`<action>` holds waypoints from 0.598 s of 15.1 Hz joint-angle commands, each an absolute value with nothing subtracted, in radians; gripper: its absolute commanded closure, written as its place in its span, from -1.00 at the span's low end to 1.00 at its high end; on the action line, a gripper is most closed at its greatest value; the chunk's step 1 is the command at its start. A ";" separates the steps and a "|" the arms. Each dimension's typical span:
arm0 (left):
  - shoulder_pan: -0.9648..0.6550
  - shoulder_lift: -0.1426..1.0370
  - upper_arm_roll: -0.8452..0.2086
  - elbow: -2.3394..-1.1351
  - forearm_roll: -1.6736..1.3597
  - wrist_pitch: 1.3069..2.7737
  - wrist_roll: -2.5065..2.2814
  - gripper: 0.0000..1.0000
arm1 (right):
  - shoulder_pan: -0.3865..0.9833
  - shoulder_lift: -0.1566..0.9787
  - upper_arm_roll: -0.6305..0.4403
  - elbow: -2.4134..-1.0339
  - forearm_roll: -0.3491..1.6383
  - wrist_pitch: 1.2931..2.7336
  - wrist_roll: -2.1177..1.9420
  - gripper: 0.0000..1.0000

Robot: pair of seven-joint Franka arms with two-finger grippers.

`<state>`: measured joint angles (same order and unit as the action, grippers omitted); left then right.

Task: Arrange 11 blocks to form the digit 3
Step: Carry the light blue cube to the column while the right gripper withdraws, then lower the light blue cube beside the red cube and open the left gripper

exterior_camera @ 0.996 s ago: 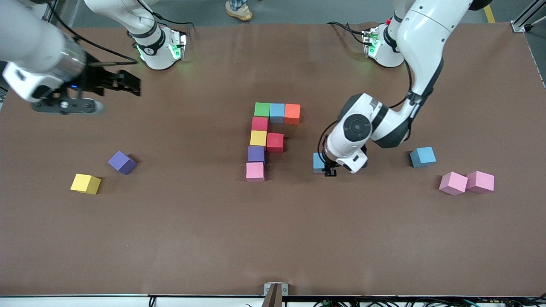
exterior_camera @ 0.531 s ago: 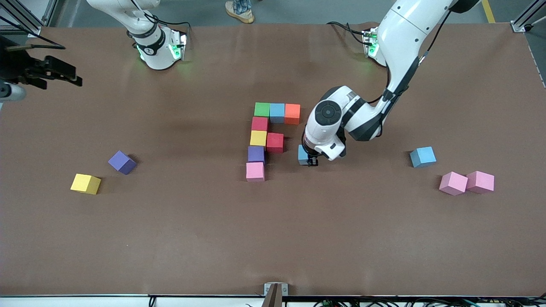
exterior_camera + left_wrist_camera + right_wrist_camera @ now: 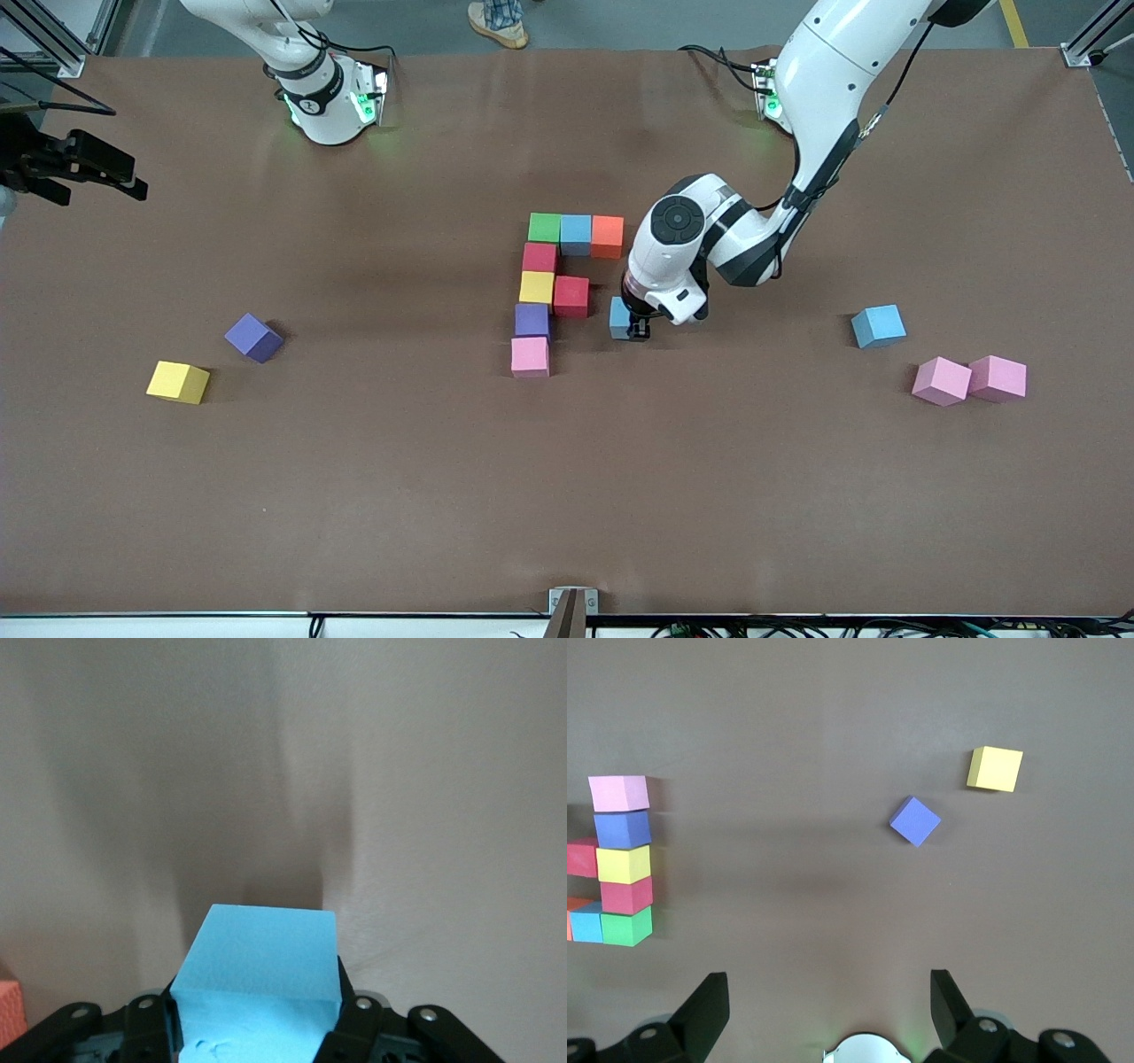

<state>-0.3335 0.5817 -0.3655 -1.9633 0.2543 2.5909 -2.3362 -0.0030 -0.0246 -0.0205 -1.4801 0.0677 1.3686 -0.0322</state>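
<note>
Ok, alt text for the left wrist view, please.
The left gripper is shut on a light blue block, seen close up above the bare brown table. The corner of an orange block shows at the frame's edge.

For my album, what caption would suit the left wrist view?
Left gripper shut on a light blue block above the brown table.

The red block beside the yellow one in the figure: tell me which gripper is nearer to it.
Left. The left gripper, shut on a light blue block, is close beside the red block, toward the left arm's end. The right gripper waits open at the right arm's table edge.
</note>
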 commanded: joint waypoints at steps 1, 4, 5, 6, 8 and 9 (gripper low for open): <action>-0.331 0.571 -0.367 -2.003 0.276 2.626 -2.322 0.71 | -0.018 -0.029 -0.005 -1.463 0.055 1.408 -0.041 -1.00; -0.331 0.572 -0.380 -2.013 0.269 2.635 -2.336 0.72 | -0.018 -0.029 -0.005 -1.462 0.054 1.459 -0.040 -1.00; -0.331 0.574 -0.380 -2.014 0.265 2.646 -2.336 0.72 | -0.018 -0.031 -0.006 -1.460 0.052 1.460 -0.038 -1.00; -0.333 0.578 -0.382 -2.017 0.262 2.652 -2.339 0.72 | -0.020 -0.031 -0.006 -1.453 0.054 1.460 -0.037 -1.00; -0.331 0.577 -0.403 -2.025 0.261 2.651 -2.387 0.73 | -0.043 -0.029 -0.005 -1.450 0.052 1.460 -0.040 -1.00; -0.331 0.577 -0.405 -2.029 0.261 2.651 -2.401 0.73 | -0.044 -0.029 -0.005 -1.450 0.051 1.463 -0.040 -1.00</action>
